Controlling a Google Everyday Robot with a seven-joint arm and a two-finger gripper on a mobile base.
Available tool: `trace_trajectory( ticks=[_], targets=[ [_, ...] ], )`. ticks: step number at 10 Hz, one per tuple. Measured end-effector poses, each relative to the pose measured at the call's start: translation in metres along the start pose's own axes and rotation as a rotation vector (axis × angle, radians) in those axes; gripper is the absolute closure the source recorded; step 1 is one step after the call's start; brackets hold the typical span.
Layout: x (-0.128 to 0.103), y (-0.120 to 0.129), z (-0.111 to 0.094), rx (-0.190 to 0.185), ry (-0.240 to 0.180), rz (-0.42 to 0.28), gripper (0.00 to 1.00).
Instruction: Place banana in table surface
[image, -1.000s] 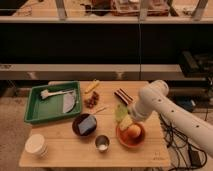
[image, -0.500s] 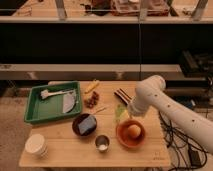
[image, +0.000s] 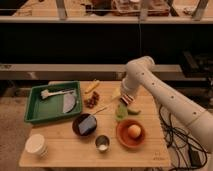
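Observation:
The small yellow banana (image: 92, 87) lies on the pale-wood table surface (image: 65, 152), just off the green tray's back right corner. My gripper (image: 127, 99) hangs from the white arm over the table's back middle, to the right of the banana and apart from it. It is well above the pale yellow-green leaf-shaped item (image: 121, 111). No banana shows in the gripper.
A green tray (image: 34, 114) with a utensil and a grey item sits at the left. Red berries (image: 92, 101), a dark bowl (image: 85, 125), a metal cup (image: 102, 143), a brown bowl (image: 122, 139) with a round orange fruit (image: 133, 131) and a white cup (image: 36, 145) stand on the table. Cables hang at the right.
The arm has swung back and left, from over the brown bowl with the orange fruit to over the items at the table's back middle. The banana has not moved.

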Motion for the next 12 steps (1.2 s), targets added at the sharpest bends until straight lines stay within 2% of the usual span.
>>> trace_trajectory(
  ticks=[2,3,6,7,9,10,12],
  targets=[
    [0.043,-0.017,0.003,0.026,0.065,0.080,0.20],
    [0.068,-0.035,0.009,0.040,0.108,0.180,0.20],
    [0.099,-0.053,0.018,0.047,0.165,0.331,0.20],
    [0.105,-0.055,0.019,0.048,0.177,0.359,0.20],
    [0.106,-0.055,0.019,0.047,0.178,0.367,0.20],
    [0.106,-0.052,0.019,0.040,0.170,0.378,0.20],
    [0.118,-0.063,0.026,0.024,0.151,0.386,0.20]
  ],
)
